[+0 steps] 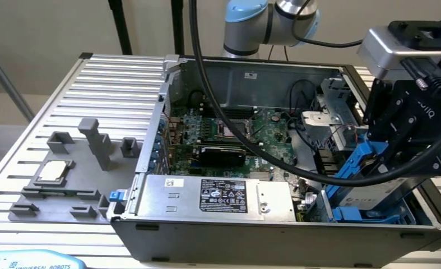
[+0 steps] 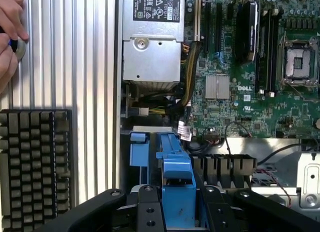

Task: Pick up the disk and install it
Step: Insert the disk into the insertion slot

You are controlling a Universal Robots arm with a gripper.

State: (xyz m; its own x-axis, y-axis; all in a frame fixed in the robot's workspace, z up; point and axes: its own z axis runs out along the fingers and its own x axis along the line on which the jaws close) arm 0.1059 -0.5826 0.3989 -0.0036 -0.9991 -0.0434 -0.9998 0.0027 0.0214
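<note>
At the front corner of the open computer case (image 1: 280, 241), on the exterior view's right: the disk (image 1: 358, 190) hangs tilted over the drive bay. Its lower end is down among the blue bay rails (image 1: 366, 214). Not seated yet, by my reading.

Jaws clenched on the disk's blue carrier. In the wrist view the black fingers (image 2: 145, 212) sit on either side of the disk (image 2: 176, 192).

Risks:
- The tilt. If the carrier meets the rails at this angle it may wedge or ride up on one rail instead of sliding in.
- A thick black cable (image 1: 205, 84) loops from the arm (image 1: 273, 22) across the case and passes right beside the disk. It could snag on the case wall or drag on the carrier.
- Thin red wires (image 1: 343, 130) lie near the bay and could be pinched.
- A person's hand (image 2: 10, 27) rests on the bench (image 1: 108, 84) near the case, so it is a hazard if the arm swings that way.

What each view gives:
- The exterior view gives the disk's tilt, the cable loop and the grey holder (image 1: 56, 190) with a small silver chip (image 1: 56, 170), right beside the case.
- The wrist view gives the hand, a black keyboard on the bench, a second blue piece (image 2: 138, 149) just beside the carrier, and the power supply (image 2: 152, 57) next to the circuit board (image 2: 240, 97).
</note>
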